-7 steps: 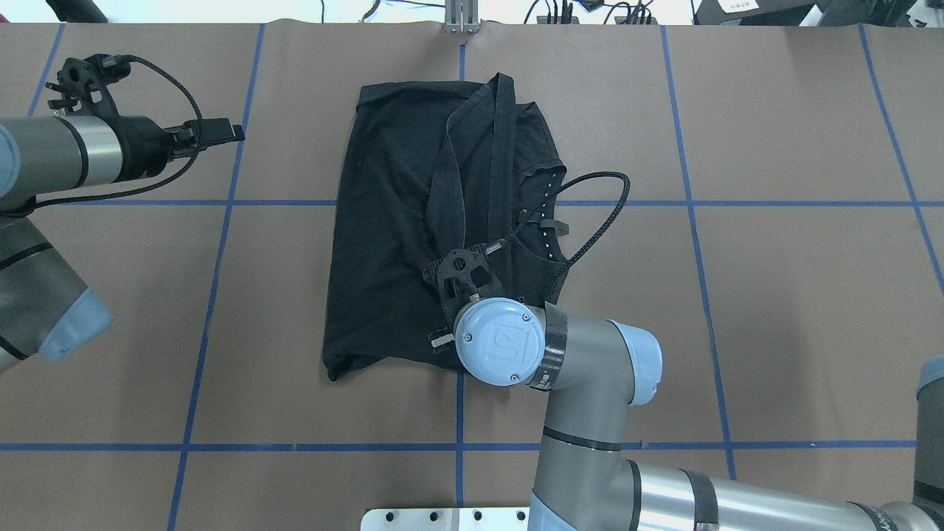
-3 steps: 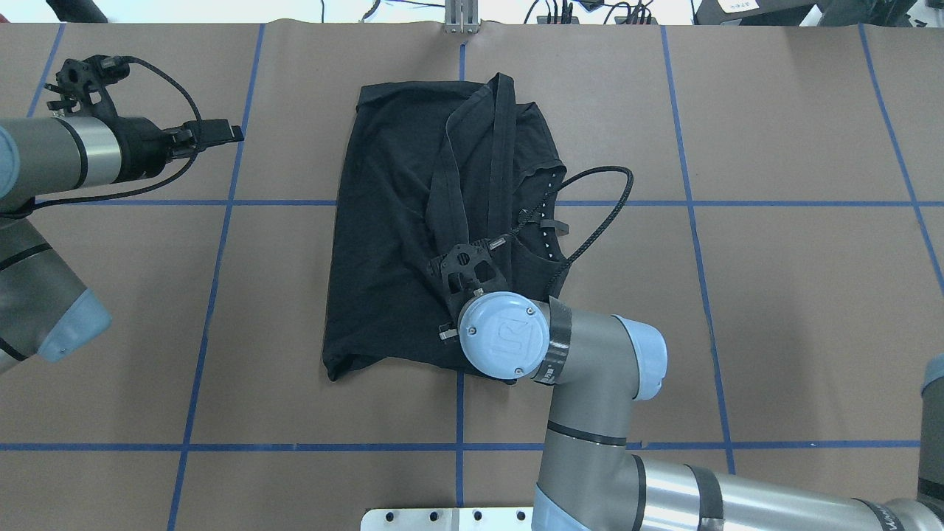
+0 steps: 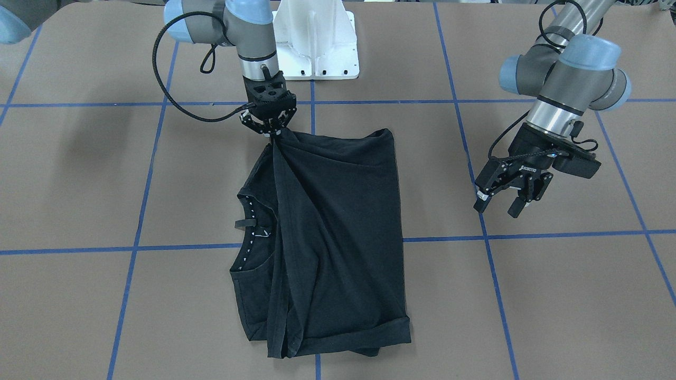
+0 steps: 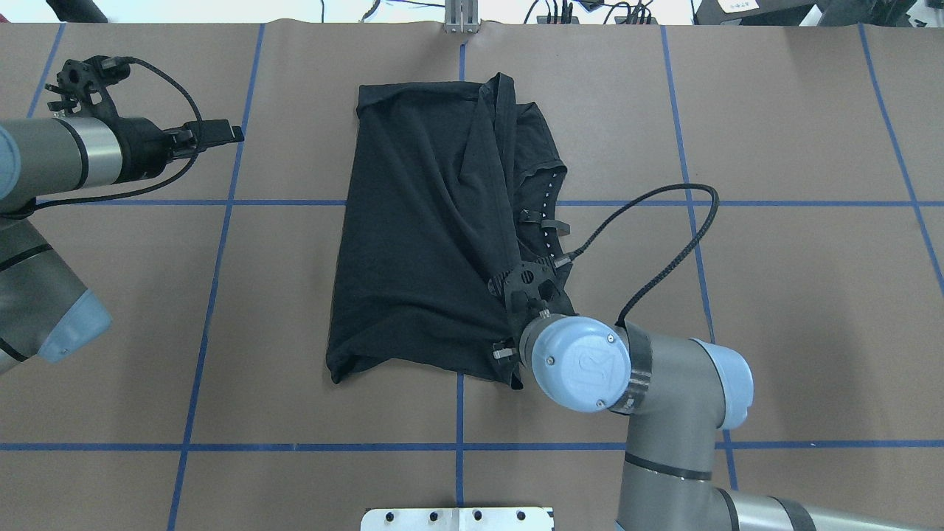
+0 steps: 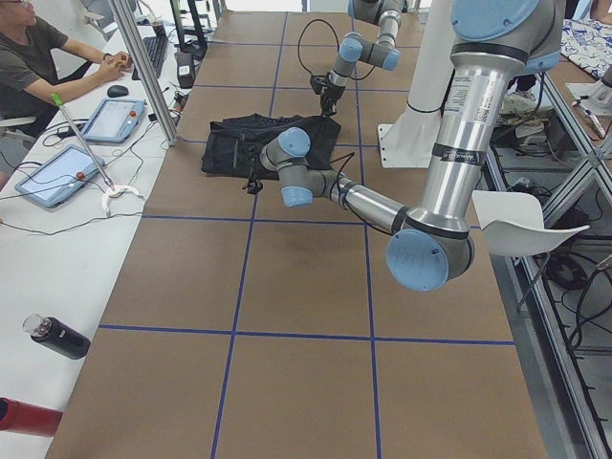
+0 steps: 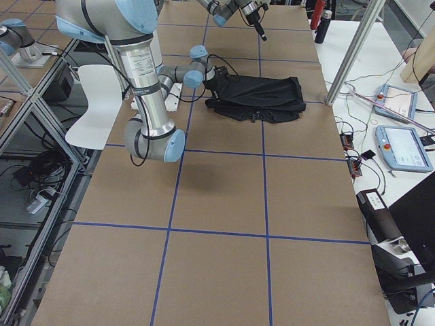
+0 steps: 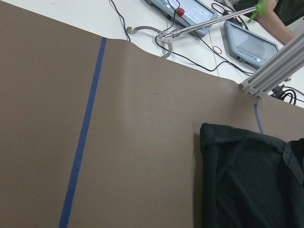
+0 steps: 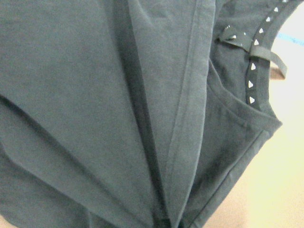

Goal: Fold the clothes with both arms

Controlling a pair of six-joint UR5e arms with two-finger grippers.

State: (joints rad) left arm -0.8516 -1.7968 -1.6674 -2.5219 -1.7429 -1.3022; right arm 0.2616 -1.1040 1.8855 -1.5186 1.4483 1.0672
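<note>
The black T-shirt (image 3: 338,227) lies lengthwise in the middle of the table, partly folded over itself, with no print showing. Its dotted collar (image 3: 252,227) shows on my right arm's side. My right gripper (image 3: 272,132) is shut on a pinch of fabric at the end of the shirt nearest my base. A taut ridge of cloth runs from it to the far hem. The right wrist view is filled with shirt folds (image 8: 95,95) and the collar tape. My left gripper (image 3: 499,205) hangs open and empty above bare table, well clear of the shirt (image 4: 420,236).
Blue tape lines (image 4: 221,203) divide the brown table cover into squares. My white pedestal base (image 3: 317,47) stands at the near edge. An aluminium post (image 4: 461,18) stands at the far edge. A side bench holds tablets (image 5: 57,172), cables and a bottle (image 5: 57,337), with a seated person (image 5: 29,57) behind.
My right gripper has moved to my right and back toward my base, dragging the held fabric across so the upper layer spreads wider. The left arm has stayed still.
</note>
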